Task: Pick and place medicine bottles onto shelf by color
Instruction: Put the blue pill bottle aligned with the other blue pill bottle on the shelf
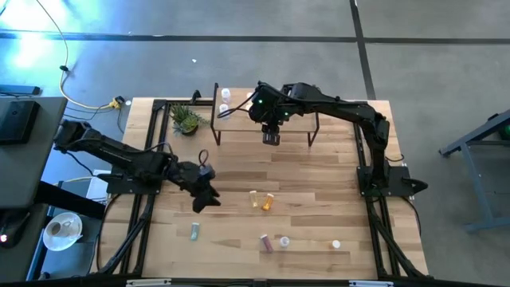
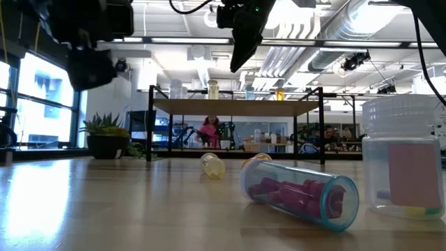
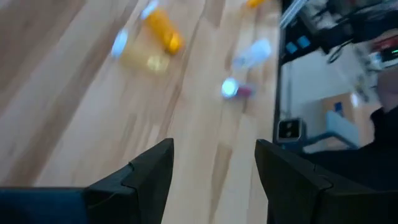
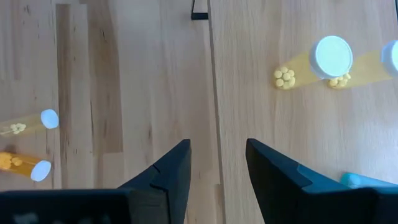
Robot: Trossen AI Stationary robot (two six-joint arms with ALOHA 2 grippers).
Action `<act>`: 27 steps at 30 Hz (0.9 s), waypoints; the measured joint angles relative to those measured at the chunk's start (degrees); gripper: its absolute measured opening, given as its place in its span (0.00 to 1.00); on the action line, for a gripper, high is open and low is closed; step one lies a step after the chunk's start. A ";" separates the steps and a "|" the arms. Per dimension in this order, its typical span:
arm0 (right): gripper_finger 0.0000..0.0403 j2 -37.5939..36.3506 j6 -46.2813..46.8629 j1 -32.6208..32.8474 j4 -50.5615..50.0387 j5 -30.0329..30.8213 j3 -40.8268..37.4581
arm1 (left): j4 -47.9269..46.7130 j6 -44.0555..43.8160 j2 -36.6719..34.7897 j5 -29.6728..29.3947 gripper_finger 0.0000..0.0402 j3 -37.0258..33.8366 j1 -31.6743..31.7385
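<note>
The right end effector (image 1: 272, 137) hangs above the near edge of the low light-wood shelf on thin black legs (image 1: 299, 122), its two dark fingers (image 4: 166, 171) parted with nothing between them. On the shelf's top, yellow-tinted medicine bottles with white caps (image 4: 323, 59) stand upright, and two white-capped clear bottles (image 1: 225, 95) stand at its far left end. The left end effector (image 1: 205, 194) hovers over the wooden surface (image 1: 319, 183) left of centre, fingers (image 3: 148, 174) spread and empty. To its right lie a yellow bottle (image 1: 253, 198) and an orange bottle (image 1: 268, 202). Nearer lie a green-blue bottle (image 1: 194, 232), a purple bottle (image 1: 265, 242) and two clear bottles (image 1: 284, 241). A small green potted plant (image 1: 186, 119) stands just left of the shelf.
</note>
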 joint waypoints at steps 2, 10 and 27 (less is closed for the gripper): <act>0.36 0.00 -0.04 -0.02 -0.02 0.00 0.00 | -5.40 -3.90 0.00 -1.57 0.54 1.77 -2.24; 0.36 0.00 -0.07 -0.02 0.00 0.00 0.00 | -17.35 -24.65 0.00 -7.64 0.54 4.13 -13.19; 0.36 0.00 -0.07 -0.02 1.18 0.00 0.00 | -20.10 -48.59 9.30 -9.24 0.54 4.12 -27.43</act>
